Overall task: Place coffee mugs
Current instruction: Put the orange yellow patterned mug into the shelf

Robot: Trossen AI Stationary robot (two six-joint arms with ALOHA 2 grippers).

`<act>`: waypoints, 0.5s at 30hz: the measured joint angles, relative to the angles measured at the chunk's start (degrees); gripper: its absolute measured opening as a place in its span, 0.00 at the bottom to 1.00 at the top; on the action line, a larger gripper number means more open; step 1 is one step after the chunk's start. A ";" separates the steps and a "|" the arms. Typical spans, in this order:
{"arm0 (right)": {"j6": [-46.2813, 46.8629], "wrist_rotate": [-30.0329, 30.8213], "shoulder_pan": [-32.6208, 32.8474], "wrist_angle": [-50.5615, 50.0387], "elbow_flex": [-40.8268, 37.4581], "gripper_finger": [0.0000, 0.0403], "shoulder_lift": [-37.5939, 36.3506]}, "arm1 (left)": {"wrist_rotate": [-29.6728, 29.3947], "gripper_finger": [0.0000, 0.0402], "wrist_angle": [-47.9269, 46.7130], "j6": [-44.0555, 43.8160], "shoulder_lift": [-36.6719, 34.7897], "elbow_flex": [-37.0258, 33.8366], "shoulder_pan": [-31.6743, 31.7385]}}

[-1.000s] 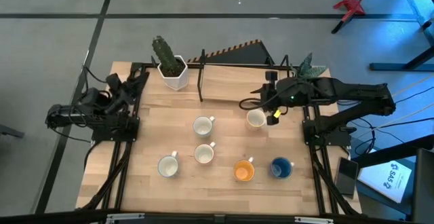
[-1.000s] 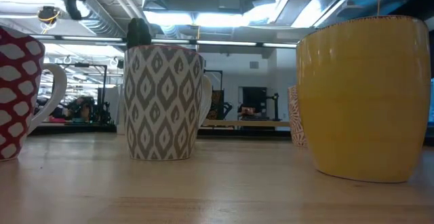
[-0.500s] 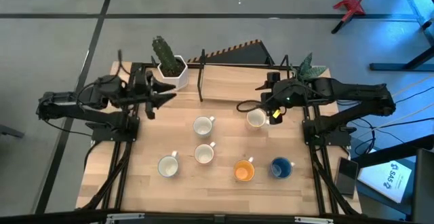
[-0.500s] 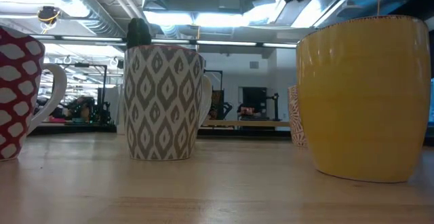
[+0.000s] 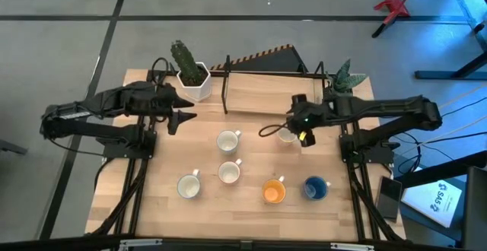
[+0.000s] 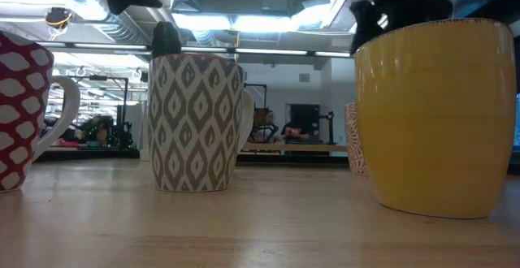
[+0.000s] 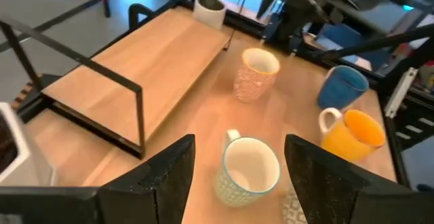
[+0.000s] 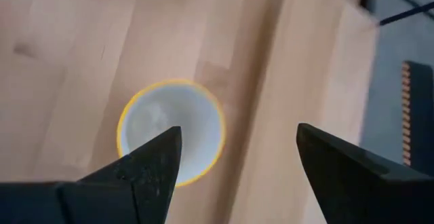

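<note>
Six mugs stand on the table in the high view: three white ones, an orange one, a dark blue one and a cream one. My right gripper hangs open directly over the cream mug, which shows below its fingers with a yellow rim. My left gripper is open and reaches out from the left, pointing toward the nearest white mug, still apart from it.
A raised wooden shelf with a black frame runs along the far side. A white cactus pot and a spiky green plant stand at its ends. Bare wood lies between the two arms.
My left arm has unfolded from its place at the table's left edge and stretched right, toward the white mugs. My right gripper has moved down and slightly nearer, ending over the cream mug. The mugs have stayed put.
</note>
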 joint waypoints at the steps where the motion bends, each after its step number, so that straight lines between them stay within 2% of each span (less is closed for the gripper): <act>1: 0.29 -0.03 -0.01 1.27 -1.12 0.70 0.32 | 0.02 0.55 -0.41 0.47 -0.03 0.01 0.45; 4: 1.91 -0.10 0.00 1.60 -3.69 0.70 0.97 | -0.40 0.55 -1.57 2.20 -0.05 0.01 1.70; 7: 3.61 -2.66 0.00 1.72 -5.56 0.70 1.30 | -0.29 0.55 -3.07 2.16 -0.05 0.01 2.85; 15: 7.96 -14.41 0.42 1.73 -5.93 0.70 1.51 | 0.21 0.55 -5.28 1.05 -0.08 0.01 4.03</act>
